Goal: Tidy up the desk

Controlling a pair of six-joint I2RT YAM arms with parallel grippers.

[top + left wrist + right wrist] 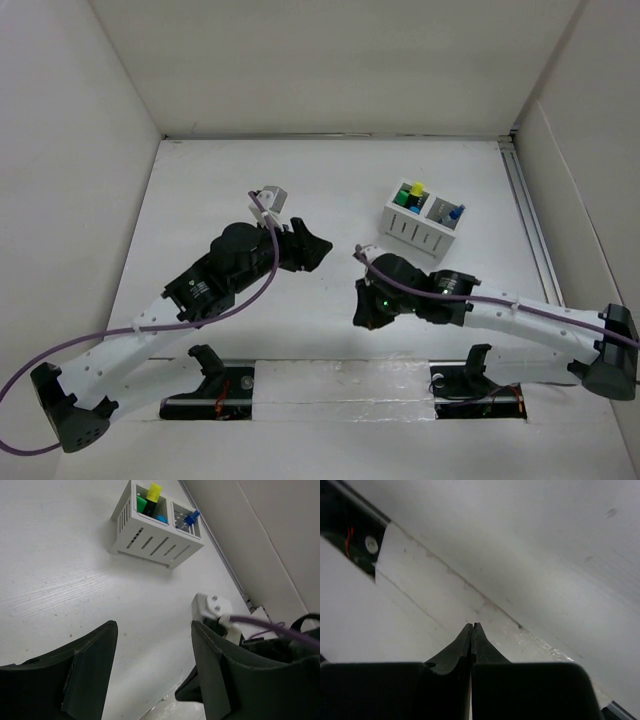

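Observation:
The desk (pixel 330 180) is a wide matte white tabletop walled by white panels. A small white slotted two-compartment box (pixel 420 220) stands at its right middle, holding yellow, green and blue pens; it also shows in the left wrist view (pixel 155 542). My left gripper (pixel 312 247) is open and empty, hovering over the desk's middle, left of the box. In the left wrist view (pixel 152 645) bare desk shows between its fingers. My right gripper (pixel 362 310) is shut and empty, low near the front edge; its fingertips (pixel 472 630) press together with nothing between them.
The right arm's wrist with its purple cable (pixel 260 625) sits close to my left gripper's right finger. A metal rail (pixel 530 220) runs along the right wall. Dark base cutouts (pixel 205 395) lie at the near edge.

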